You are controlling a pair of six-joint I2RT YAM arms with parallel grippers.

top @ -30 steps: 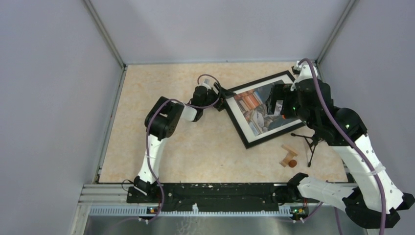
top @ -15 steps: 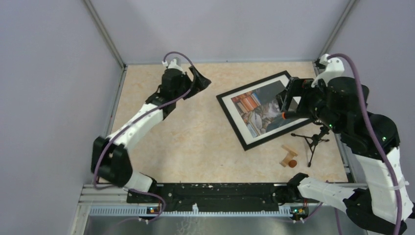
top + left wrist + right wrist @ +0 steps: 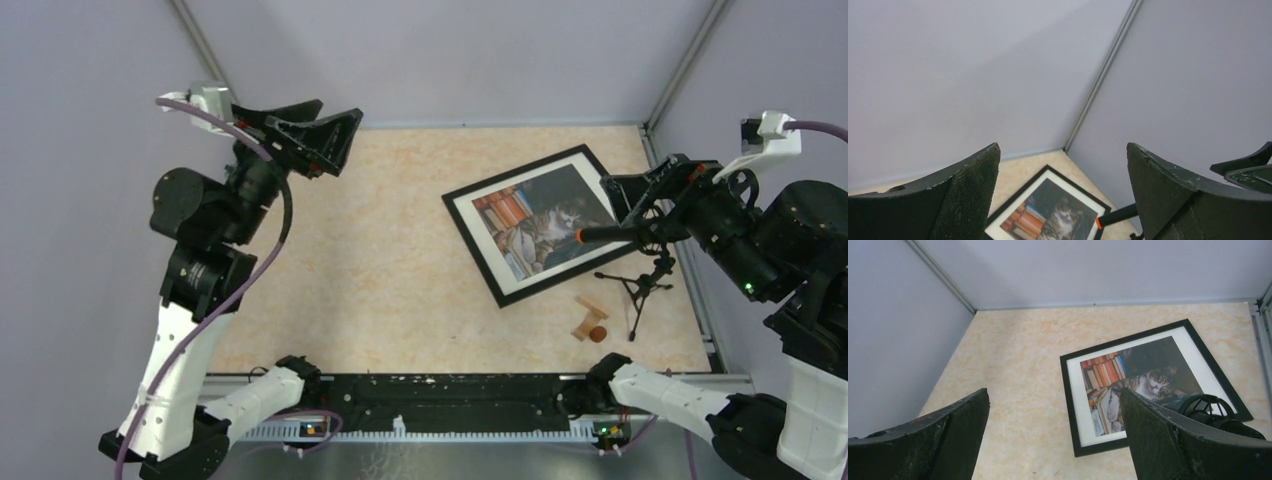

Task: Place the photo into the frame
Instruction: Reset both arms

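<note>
You've pulled both arms up and away from the frame (image 3: 477,247), the left one over to the left wall. Your left hand (image 3: 335,112) and right hand (image 3: 622,205) hang spread wide, holding nothing. That thin black rectangle lies flat at the far right of the mottled beige table (image 3: 380,280), with the cat-and-books photo (image 3: 535,225) inside it behind a white mat (image 3: 487,240). Only the top view shows the wooden blocks (image 3: 588,318) and small black tripod (image 3: 640,285) nearby, while the wrist views show gritty finger pads (image 3: 973,185).
</note>
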